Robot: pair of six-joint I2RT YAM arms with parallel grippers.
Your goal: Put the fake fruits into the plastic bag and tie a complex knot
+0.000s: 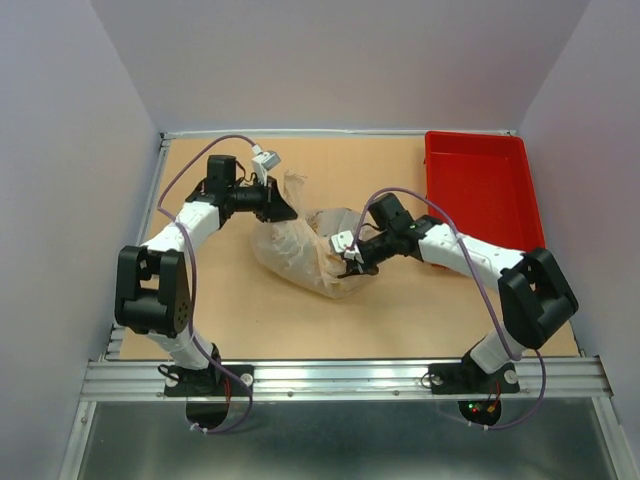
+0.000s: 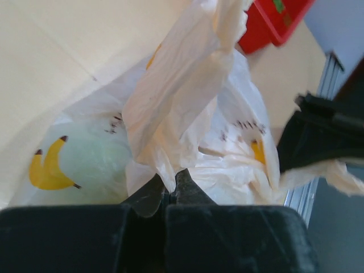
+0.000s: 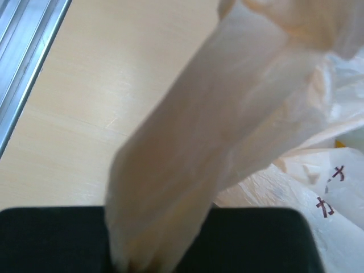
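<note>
Lying crumpled on the wooden table [image 1: 420, 310], left of the red rectangular plastic tray [image 1: 478, 190], the thin translucent whitish plastic bag [image 1: 298, 252] is pinched at two places. The left gripper [image 2: 170, 192], farther from the tray, is clamped on a bunched fold of it. The right gripper [image 1: 356, 262], nearer the tray, grips a stretched strip.

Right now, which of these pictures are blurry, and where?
Top external view: sharp and evenly lit, with a soft shadow beside the plastic bag. Left wrist view: bag fairly clear, the left tool dark and soft up close. Right wrist view: a stretched bag strip fills the frame, out of focus.
</note>
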